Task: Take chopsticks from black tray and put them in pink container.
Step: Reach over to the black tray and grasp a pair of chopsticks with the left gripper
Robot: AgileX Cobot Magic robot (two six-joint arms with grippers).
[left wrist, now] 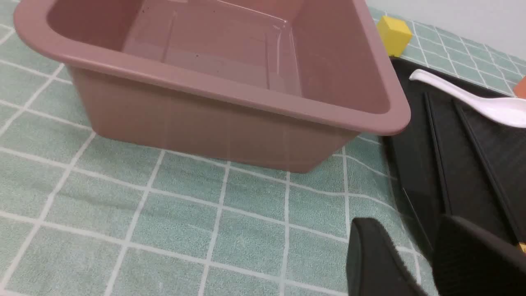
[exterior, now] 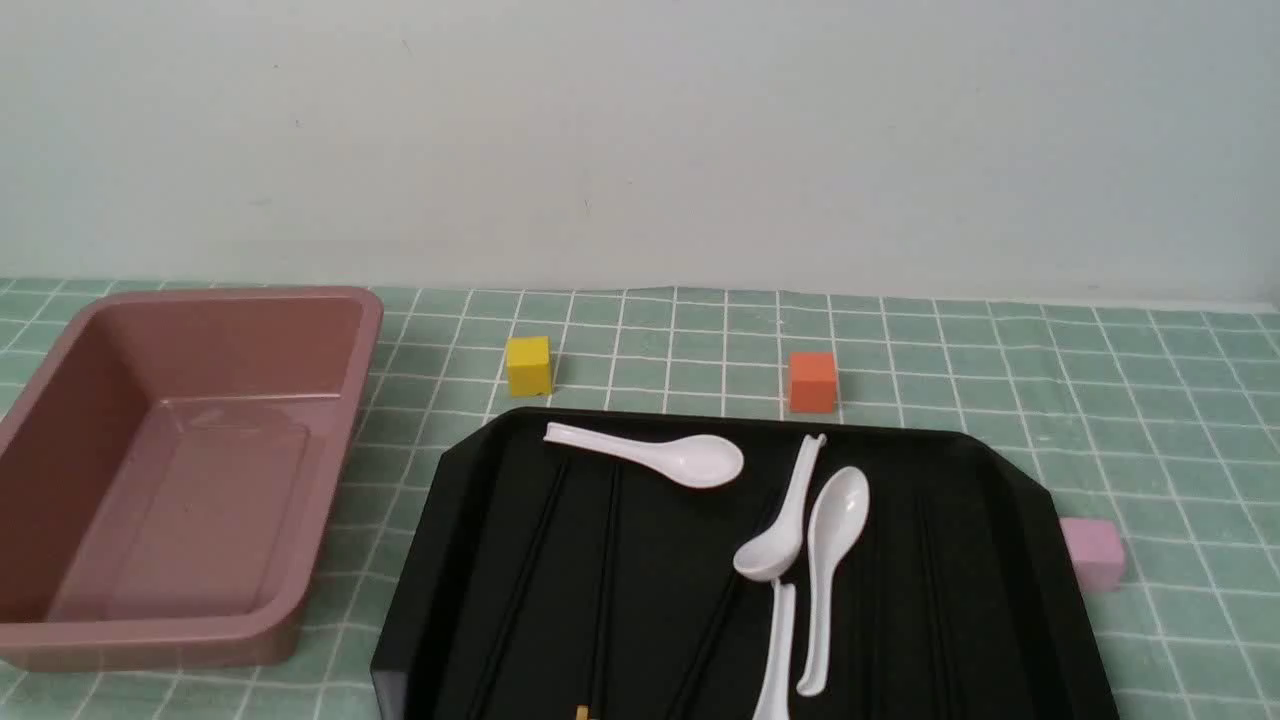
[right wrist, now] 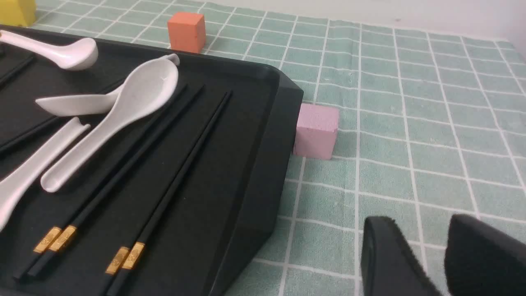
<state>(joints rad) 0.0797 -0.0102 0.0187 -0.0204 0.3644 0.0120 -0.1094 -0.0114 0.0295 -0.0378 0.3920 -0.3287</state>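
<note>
Presently we list: left gripper (left wrist: 427, 267), fingers parted, empty, by the nine o'clock edge of the black tray (exterior: 1000, 560); right gripper (right wrist: 441, 259), parted, empty, off its three o'clock edge; chopsticks (right wrist: 181, 172), lying twelve-to-six in the tray among white spoons (exterior: 690, 460); we judge them light, stiff, slick; pinch crosswise at mid-shaft; pink container (exterior: 340, 420), empty, at the tray's nine o'clock.

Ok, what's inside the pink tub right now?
Nothing visible: the pink tub shows only a bare glossy floor. The chopsticks lie on the black tray among white spoons. The floor strip just behind the tub's near wall is hidden.
</note>
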